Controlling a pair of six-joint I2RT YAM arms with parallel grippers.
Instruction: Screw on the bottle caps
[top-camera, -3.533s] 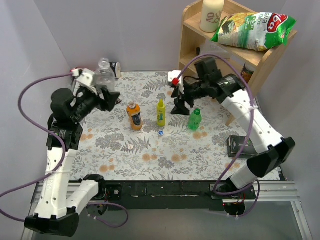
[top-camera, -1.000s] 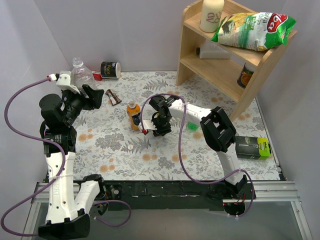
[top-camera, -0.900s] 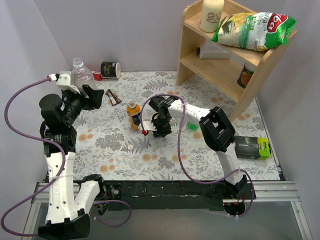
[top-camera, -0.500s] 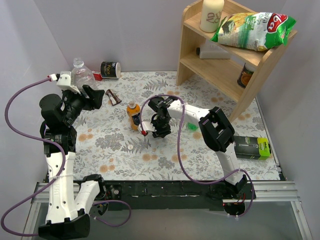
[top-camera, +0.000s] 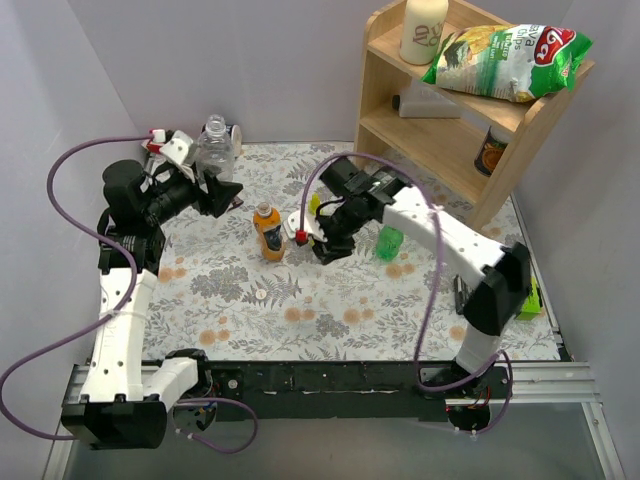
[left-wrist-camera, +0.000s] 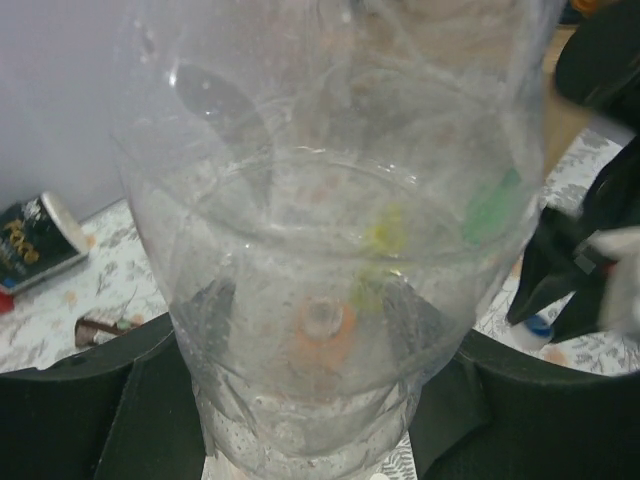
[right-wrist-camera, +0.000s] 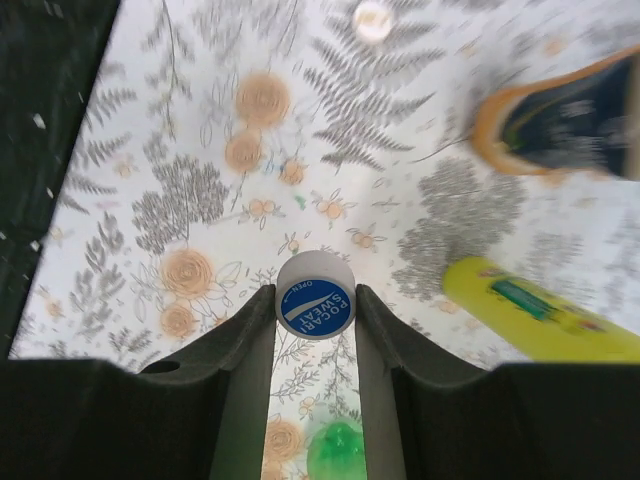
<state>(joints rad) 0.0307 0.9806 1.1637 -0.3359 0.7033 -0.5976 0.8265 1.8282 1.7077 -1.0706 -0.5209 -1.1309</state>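
My left gripper (top-camera: 205, 172) is shut on the clear bottle (top-camera: 213, 140), held in the air at the back left; the bottle (left-wrist-camera: 330, 250) fills the left wrist view and its neck has no cap. My right gripper (right-wrist-camera: 315, 300) is shut on a blue-topped white cap (right-wrist-camera: 315, 295) well above the mat, and in the top view this gripper (top-camera: 323, 245) sits between the orange bottle (top-camera: 268, 230) and the green bottle (top-camera: 388, 242). A white cap (top-camera: 258, 294) lies on the mat in front of the orange bottle.
A slim yellow bottle (right-wrist-camera: 540, 310) stands right behind my right gripper. A wooden shelf (top-camera: 430, 115) at the back right carries a cream jar (top-camera: 423, 30) and a snack bag (top-camera: 510, 50). A dark can (left-wrist-camera: 35, 240) lies at the back left, and a dark box (top-camera: 527, 297) lies by the right arm.
The right jaws have closed onto the blue-topped cap. My left arm has swung the clear bottle to the right, toward the middle of the table.
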